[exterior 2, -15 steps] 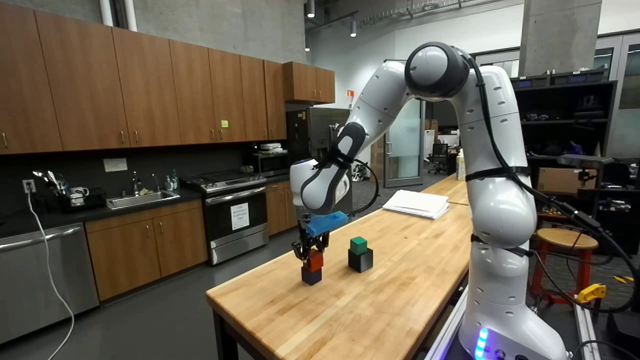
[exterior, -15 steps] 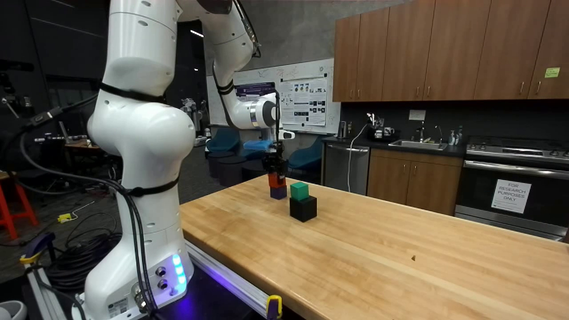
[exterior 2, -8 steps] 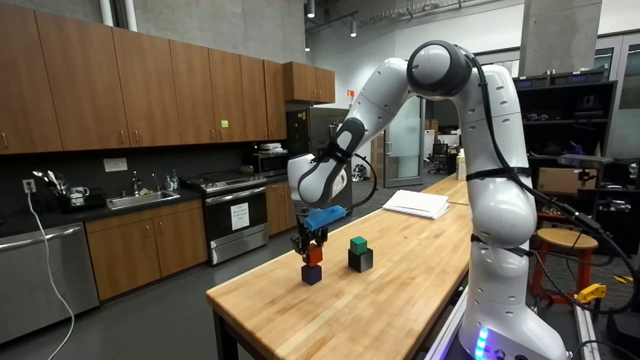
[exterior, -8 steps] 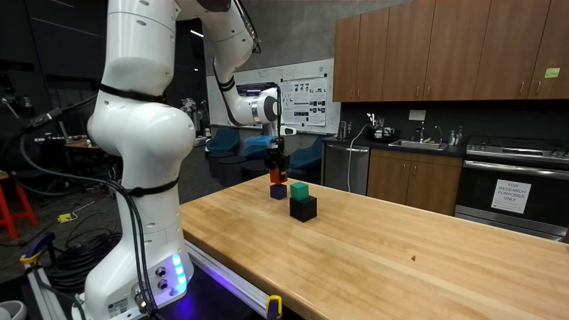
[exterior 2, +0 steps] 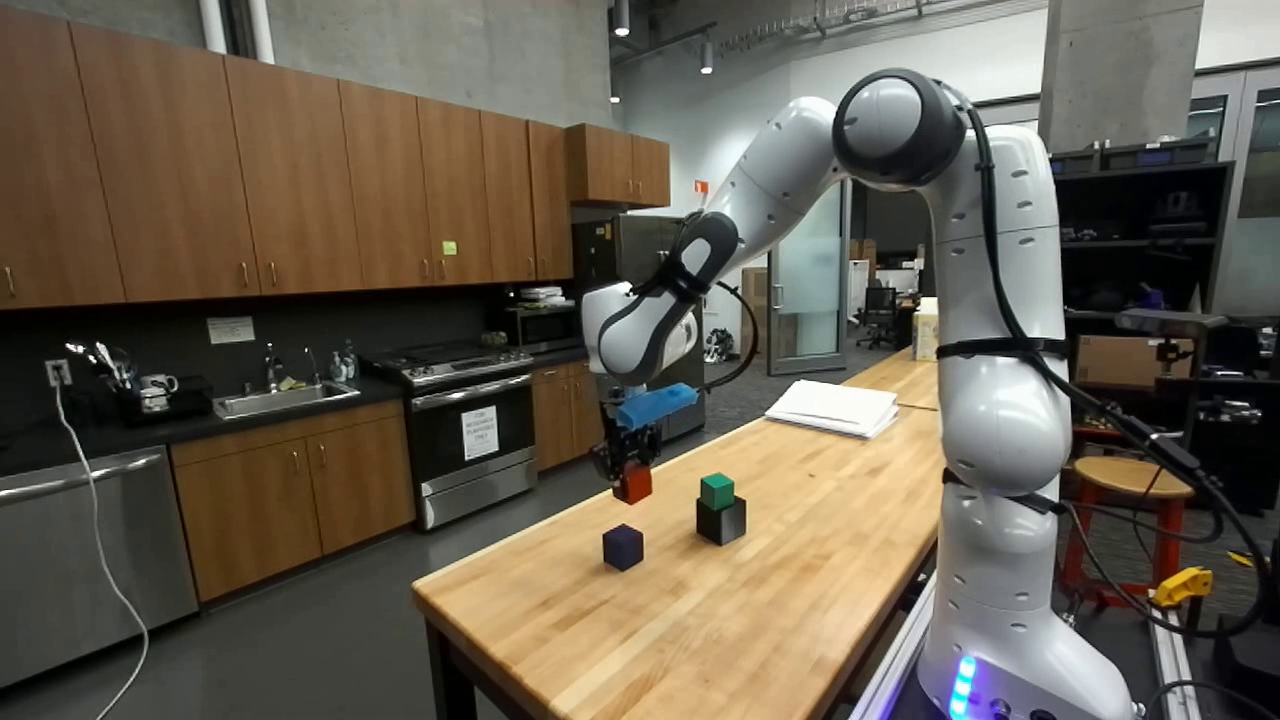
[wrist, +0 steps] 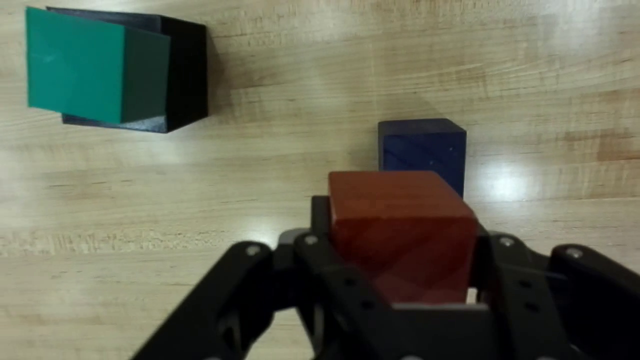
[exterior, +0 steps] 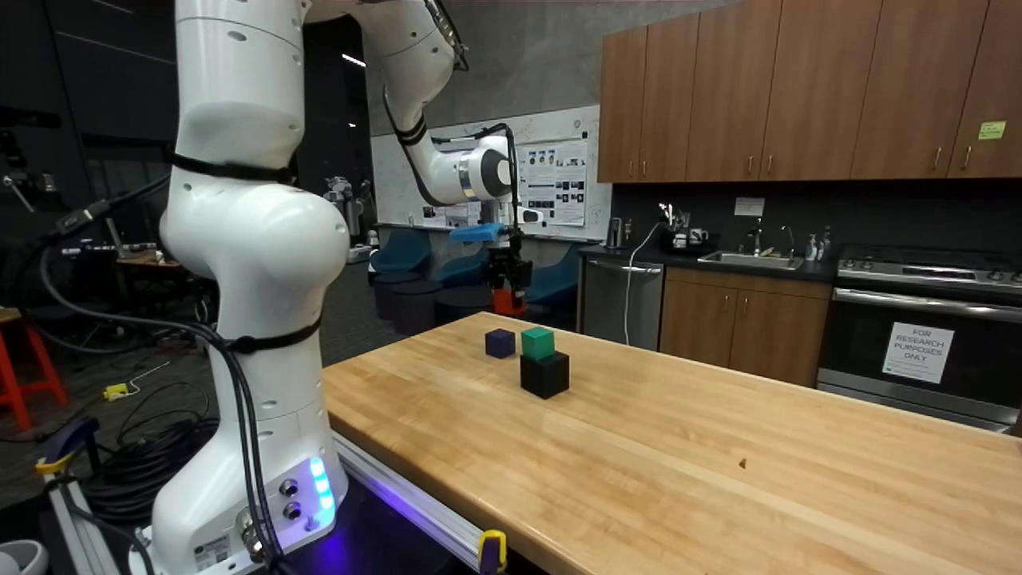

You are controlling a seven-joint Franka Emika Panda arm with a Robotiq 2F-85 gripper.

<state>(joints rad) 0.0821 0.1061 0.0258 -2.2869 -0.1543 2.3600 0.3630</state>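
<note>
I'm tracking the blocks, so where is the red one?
In the wrist view, the red block is right of centre, clamped in the gripper above the table, partly hiding the dark blue block.

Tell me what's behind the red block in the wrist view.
Part of the dark blue block shows, on the wooden table; the red block covers the rest of it and some table.

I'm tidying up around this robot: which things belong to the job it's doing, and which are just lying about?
Likely part of the job:
red block, held in the gripper above the table
blue block, standing alone on the table
green block, on the black block

Likely just lying about:
papers, farther along the table
mug and stool, off the table
</note>
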